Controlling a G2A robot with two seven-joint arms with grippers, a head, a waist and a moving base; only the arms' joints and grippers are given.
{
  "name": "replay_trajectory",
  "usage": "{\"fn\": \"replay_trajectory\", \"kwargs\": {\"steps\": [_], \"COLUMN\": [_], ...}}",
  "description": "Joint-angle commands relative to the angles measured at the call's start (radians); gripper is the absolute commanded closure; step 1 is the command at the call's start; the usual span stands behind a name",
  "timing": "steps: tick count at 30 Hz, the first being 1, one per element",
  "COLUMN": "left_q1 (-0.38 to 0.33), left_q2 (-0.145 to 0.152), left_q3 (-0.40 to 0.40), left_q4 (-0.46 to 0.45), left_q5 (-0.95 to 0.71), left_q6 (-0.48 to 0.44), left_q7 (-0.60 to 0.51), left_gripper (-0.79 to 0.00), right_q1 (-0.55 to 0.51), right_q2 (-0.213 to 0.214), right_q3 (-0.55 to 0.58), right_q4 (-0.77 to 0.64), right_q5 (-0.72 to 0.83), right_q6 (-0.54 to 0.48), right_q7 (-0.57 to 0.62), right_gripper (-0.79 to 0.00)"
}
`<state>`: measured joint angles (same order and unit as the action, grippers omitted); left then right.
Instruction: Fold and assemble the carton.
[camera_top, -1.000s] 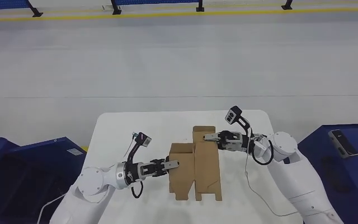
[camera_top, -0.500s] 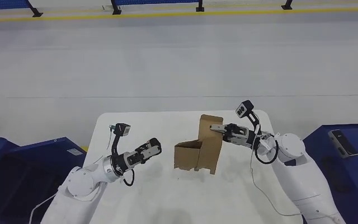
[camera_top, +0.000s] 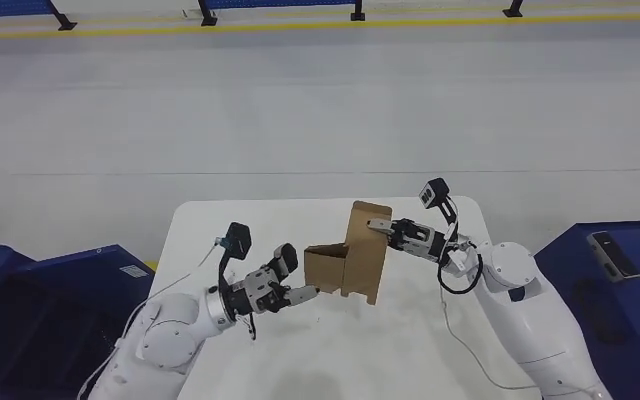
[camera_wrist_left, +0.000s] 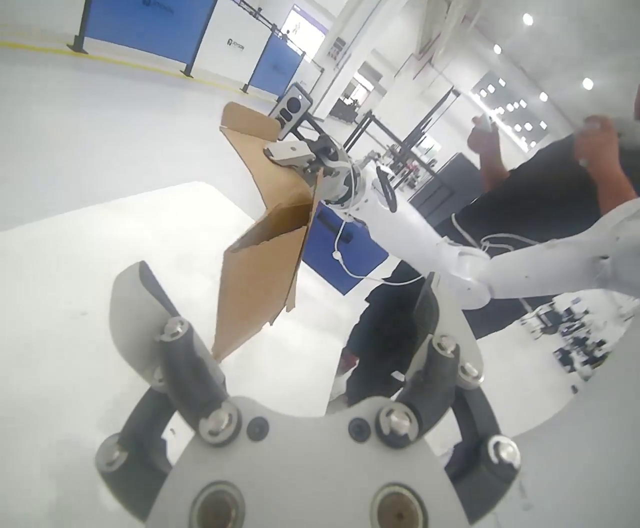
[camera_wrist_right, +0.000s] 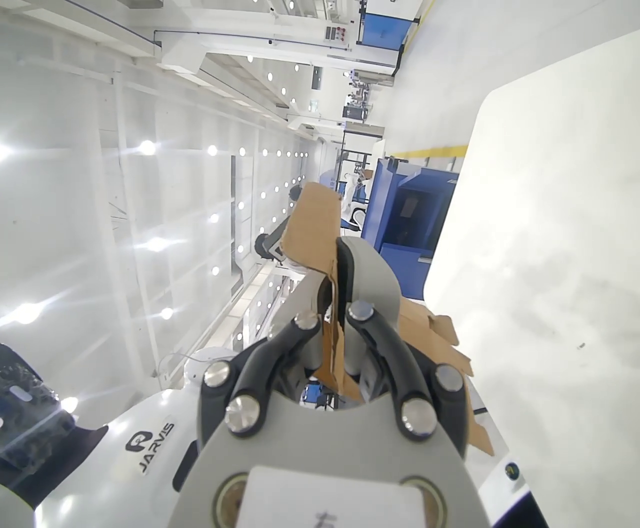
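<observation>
Carton (camera_top: 352, 262), top flap pinched between the fingers of the right gripper (camera_top: 378, 226) at its two o'clock, sits half-open mid-table (camera_top: 440, 335). The left gripper (camera_top: 308, 292), fingers spread, hovers at eight o'clock. Light, bendy cardboard; likely best gripped at panel edges.

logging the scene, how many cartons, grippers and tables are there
carton: 1
grippers: 2, the left gripper open, the right gripper shut on the carton
table: 1
total: 4
</observation>
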<state>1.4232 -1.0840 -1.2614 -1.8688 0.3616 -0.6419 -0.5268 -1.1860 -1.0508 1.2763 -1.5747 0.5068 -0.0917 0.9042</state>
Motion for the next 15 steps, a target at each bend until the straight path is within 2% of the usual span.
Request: {"fn": "replay_trajectory", "kwargs": {"steps": [1,5,9,15], "left_q1": [0.004,0.005,0.001,-0.037], "left_q2": [-0.003,-0.004,0.001,0.007], "left_q3": [0.027,0.064,0.087,0.129], "left_q4": [0.002,0.002,-0.002,-0.006], "left_q5": [0.063,0.039,-0.087,-0.231], "left_q6": [-0.006,-0.035,-0.058,-0.046], "left_q7": [0.029,0.005,-0.080,-0.204], "left_gripper": [-0.785,-0.785,-0.785,-0.785], "right_q1": [0.006,0.015,0.022,0.022], "right_q2": [-0.002,-0.004,-0.007,-0.008], "right_q3": [-0.006,-0.014,-0.023,-0.027], "right_q4": [0.002,0.007,0.009,0.008], "right_q5": [0.002,-0.005,-0.022,-0.023], "right_q6": [-0.002,-0.008,-0.008,-0.006], "right_q7": [-0.002,-0.008,-0.020,-0.026], "right_gripper": [0.000,0.000,0.000,0.000]}}
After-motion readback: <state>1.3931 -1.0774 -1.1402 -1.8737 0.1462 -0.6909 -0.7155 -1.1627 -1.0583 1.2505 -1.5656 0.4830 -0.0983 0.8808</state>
